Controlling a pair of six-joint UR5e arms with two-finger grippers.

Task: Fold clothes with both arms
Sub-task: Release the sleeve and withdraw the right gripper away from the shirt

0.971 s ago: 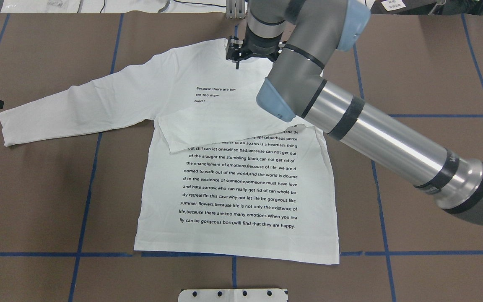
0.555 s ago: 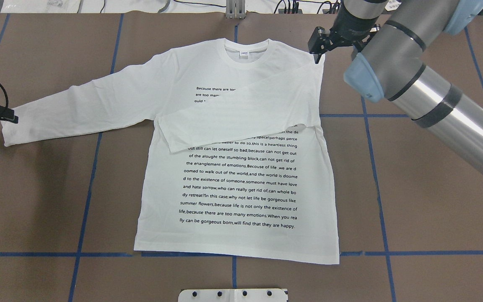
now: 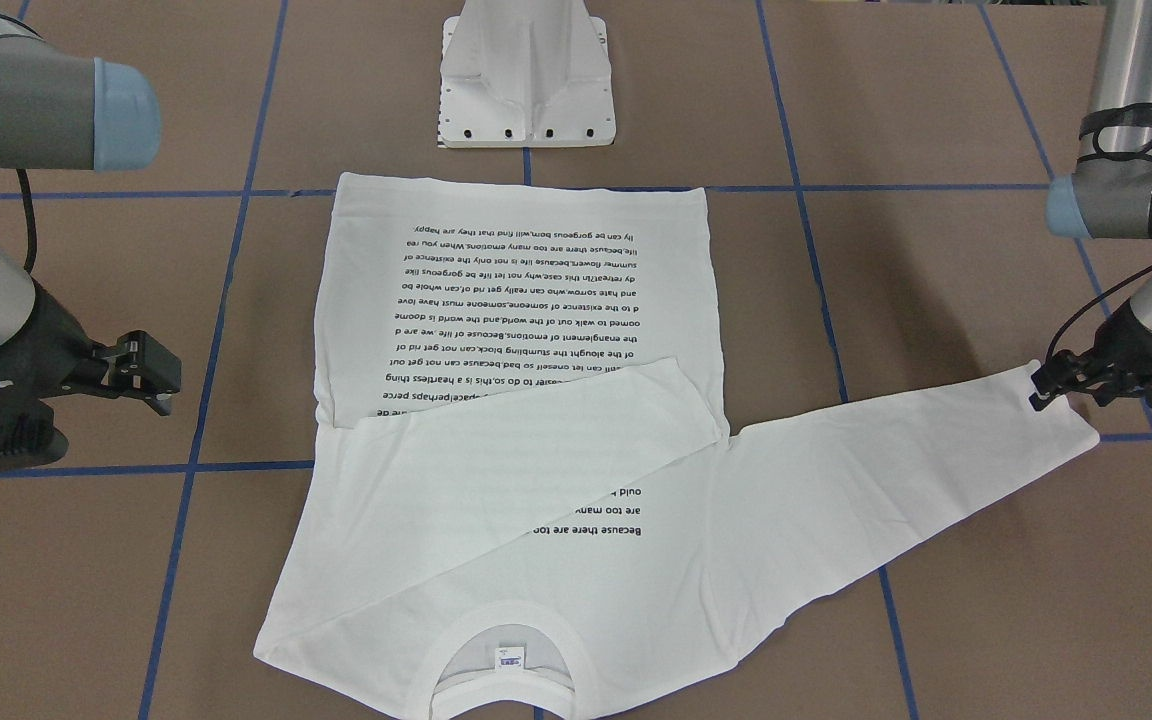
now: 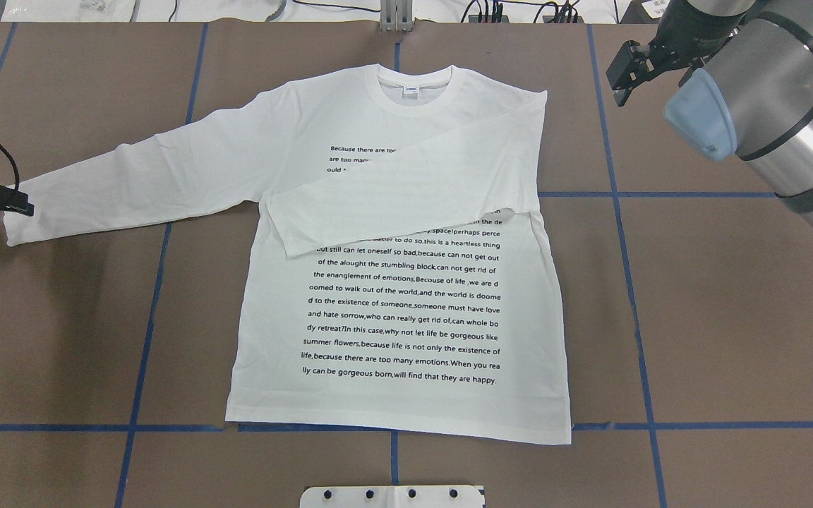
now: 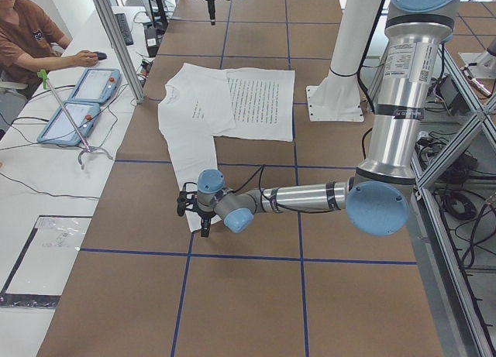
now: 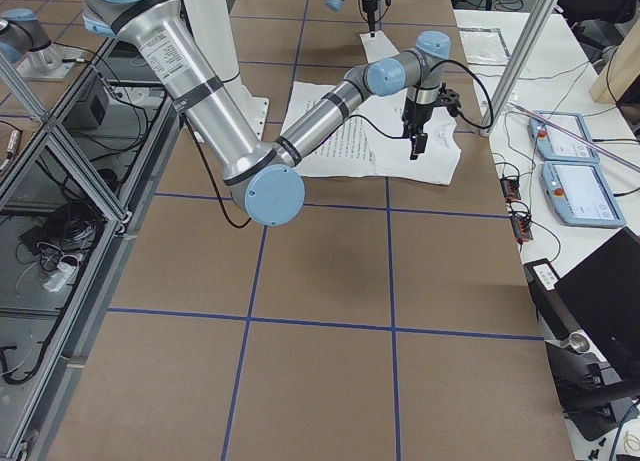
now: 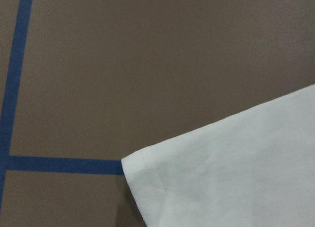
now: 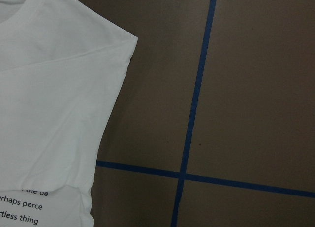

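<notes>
The white shirt [image 4: 392, 303] lies flat on the desk [image 4: 696, 317], collar [image 4: 417, 88] at 12 o'clock, one sleeve across the chest, the other toward 9 o'clock. The left end effector [image 4: 17, 206] is at that cuff [image 4: 15, 229], its opening unclear. The right end effector [image 4: 622, 77], at 2 o'clock, is parted and empty.

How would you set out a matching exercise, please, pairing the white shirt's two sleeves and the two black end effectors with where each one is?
Things:
1. folded white cotton sleeve
2. outstretched white cotton sleeve
3. black two-finger left end effector
4. black two-finger right end effector

Places:
A. over bare brown table, clear of the cloth
B. across the black printed text
C. at a cuff
D. lying flat, stretched sideways

Pairs: 1-B, 2-D, 3-C, 4-A.
</notes>
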